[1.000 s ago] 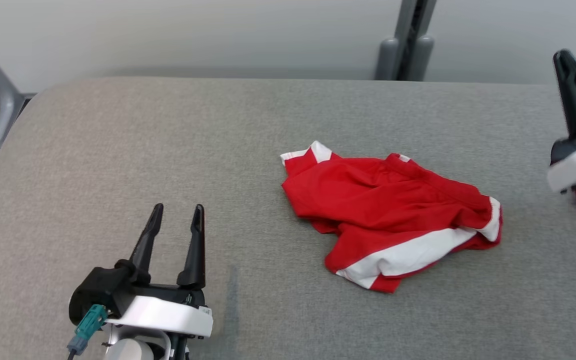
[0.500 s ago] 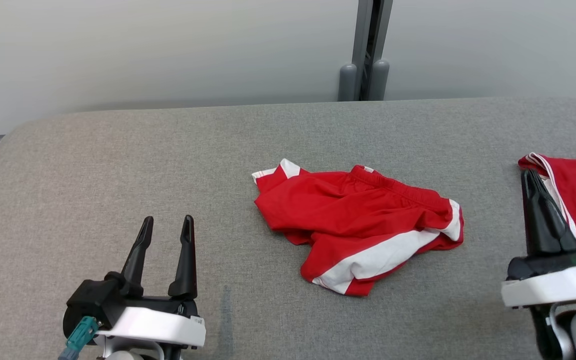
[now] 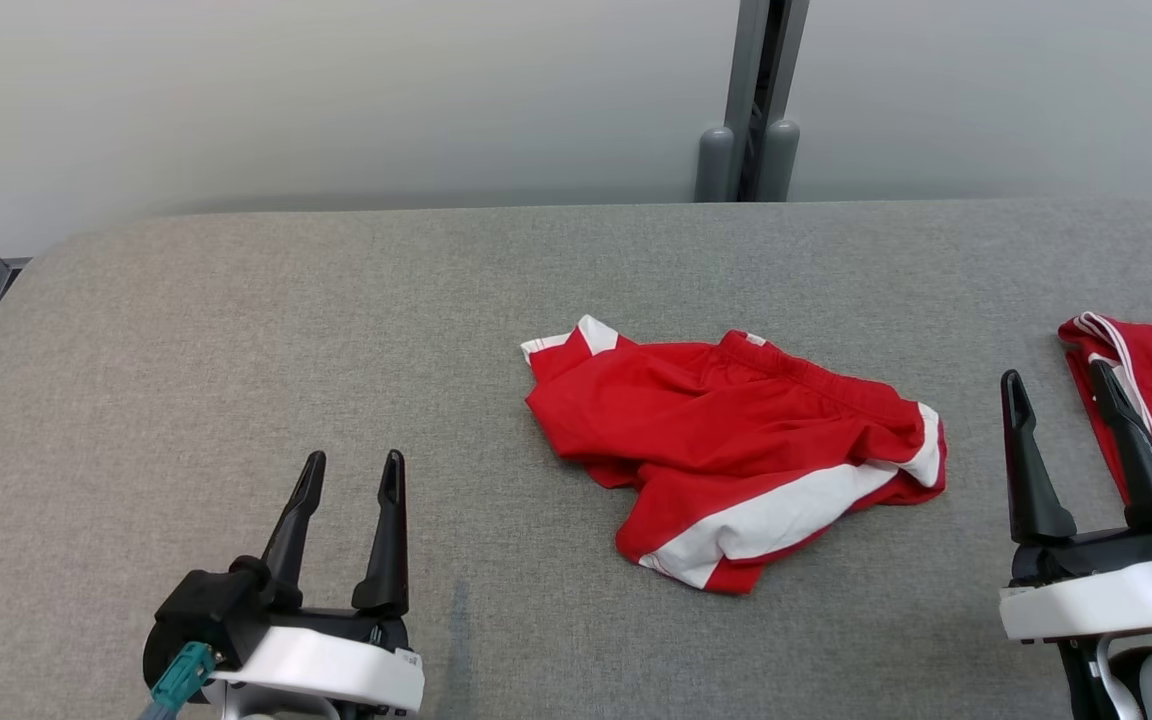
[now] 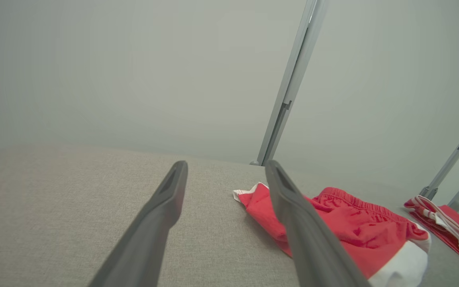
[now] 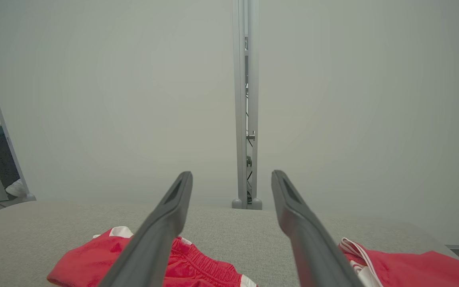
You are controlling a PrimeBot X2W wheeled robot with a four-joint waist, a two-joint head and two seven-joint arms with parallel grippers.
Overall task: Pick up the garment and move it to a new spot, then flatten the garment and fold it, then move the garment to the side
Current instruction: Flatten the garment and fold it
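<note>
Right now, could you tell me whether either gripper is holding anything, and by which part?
Nothing is held: the left gripper and right gripper are both open, and the crumpled red shorts lie untouched between them.

The table (image 3: pixel 236 330) wears grey woven cloth, matt and slightly rough. At centre, the shorts (image 3: pixel 736 450) are thin red cloth, smooth with a faint sheen, with white panels and a gathered waistband. The left gripper (image 3: pixel 353 465) and right gripper (image 3: pixel 1054 378) have matt black plastic fingers (image 3: pixel 386 540) above glossy white shells (image 3: pixel 336 665). The post (image 3: pixel 761 100) at the top looks like satin grey metal.
</note>
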